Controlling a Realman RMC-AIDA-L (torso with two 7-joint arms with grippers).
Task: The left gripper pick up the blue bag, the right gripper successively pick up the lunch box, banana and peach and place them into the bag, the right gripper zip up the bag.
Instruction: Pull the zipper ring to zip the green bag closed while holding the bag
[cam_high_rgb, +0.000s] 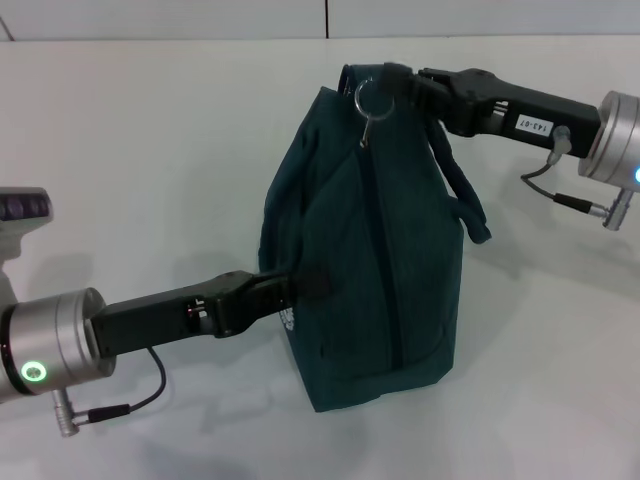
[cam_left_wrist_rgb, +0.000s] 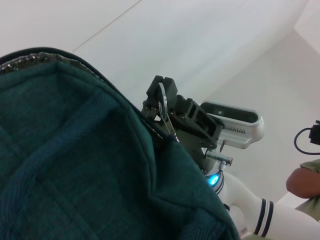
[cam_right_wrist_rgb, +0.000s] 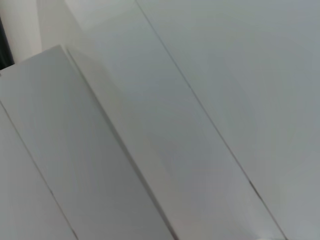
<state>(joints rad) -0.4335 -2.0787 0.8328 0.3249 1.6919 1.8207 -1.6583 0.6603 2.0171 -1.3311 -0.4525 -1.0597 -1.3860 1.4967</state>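
Nearest to me, the left gripper (cam_high_rgb: 300, 287) reached in from the near left and was clenched on the side fabric of the blue bag (cam_high_rgb: 365, 250), bracing it where it stood in the middle of the white table (cam_high_rgb: 150, 150). The bag looked full and closed along most of its length, the dark line of the zip running up its face toward the far end. At that far top corner the silver ring pull (cam_high_rgb: 366, 98) hung just beside the right gripper (cam_high_rgb: 395, 82), which came in from the far right with its white sticker showing; from the left wrist view its black fingers (cam_left_wrist_rgb: 165, 92) appeared to be pinched on the ring pull (cam_left_wrist_rgb: 162, 102), at the last stretch of the track. No lunch box, banana or peach lay on the table, so I judged them already inside and the zipping step in hand, nearly done. The next move, I thought, called for a short steady pull along the zip line while the left arm held the bag firm against it
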